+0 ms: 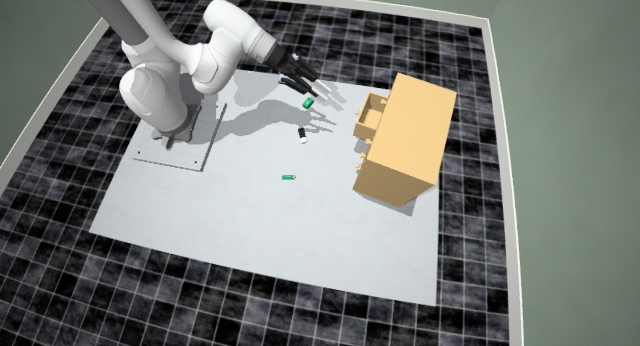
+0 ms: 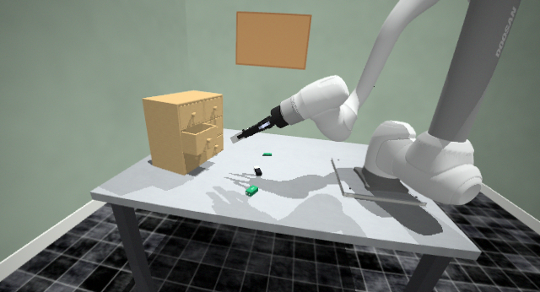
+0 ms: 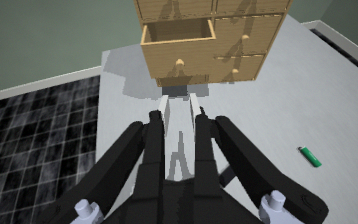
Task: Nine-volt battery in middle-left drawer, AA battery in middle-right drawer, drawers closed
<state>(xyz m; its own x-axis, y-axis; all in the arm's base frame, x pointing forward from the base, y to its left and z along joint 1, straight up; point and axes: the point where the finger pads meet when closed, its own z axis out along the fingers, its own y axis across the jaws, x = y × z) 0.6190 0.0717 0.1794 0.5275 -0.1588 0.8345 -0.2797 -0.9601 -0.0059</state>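
Observation:
The chest (image 1: 415,131) (image 2: 164,132) stands upright on the table. Its middle-left drawer (image 1: 364,130) (image 2: 195,143) (image 3: 165,57) is pulled partly out, and nothing shows in its visible inside. The middle-right drawer (image 3: 230,37) looks pushed in. The nine-volt battery (image 1: 308,103) (image 2: 251,191), a green block, lies on the table. The green AA battery (image 1: 288,177) (image 2: 267,154) (image 3: 310,157) lies on its side. My gripper (image 1: 327,92) (image 2: 235,138) (image 3: 179,103) is partly open and empty. It hangs above the table in front of the open drawer, apart from its knob (image 3: 180,62).
A small black and white object (image 1: 302,135) (image 2: 257,171) (image 3: 227,175) lies on the table (image 1: 250,221) (image 2: 295,154) between the two batteries. The chest's other drawers look pushed in. The arm's base plate (image 1: 170,158) is at the table's other end.

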